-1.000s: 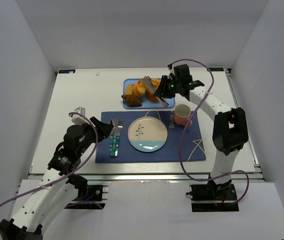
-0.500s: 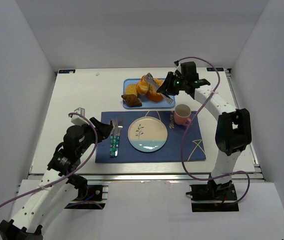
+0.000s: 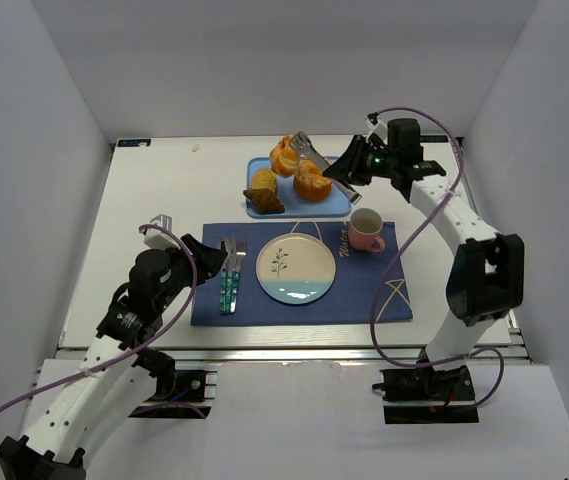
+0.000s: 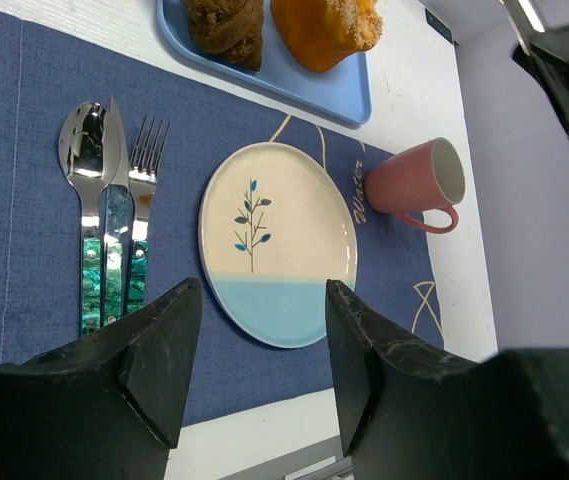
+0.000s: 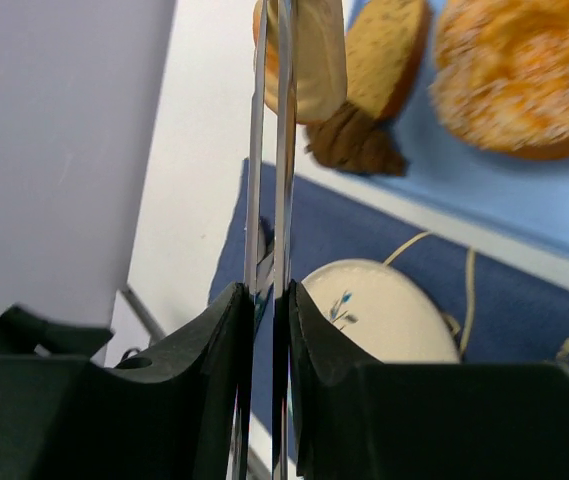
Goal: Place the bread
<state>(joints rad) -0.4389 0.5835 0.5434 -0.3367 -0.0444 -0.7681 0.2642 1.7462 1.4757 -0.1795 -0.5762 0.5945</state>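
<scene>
Bread (image 5: 319, 60) lengthwise along tongs (image 5: 283, 200)

A white table (image 3: 164, 190) stands under soft, even light. Pale grey walls (image 3: 284, 60) rise behind the table and close in at its left and right.

Place: a robot lab test cell, not a lived-in room.
Enclosure: plain white walls (image 3: 54, 170) box in the white worktop (image 3: 154, 200) behind and to either side of both pincers.
Rig: two arms stand bolted along a metal rail (image 3: 294, 352) at the near edge, and purple cables (image 3: 374, 310) loop down from the right pincer (image 3: 346, 172).
Props: a staged place setting of blue placemat (image 3: 384, 290), plate (image 3: 295, 268), cutlery (image 3: 230, 272) and pink cup (image 3: 366, 230) lies between the left pincer (image 3: 207, 258) and the right one; a blue tray (image 3: 329, 207) sits just beside the right.
</scene>
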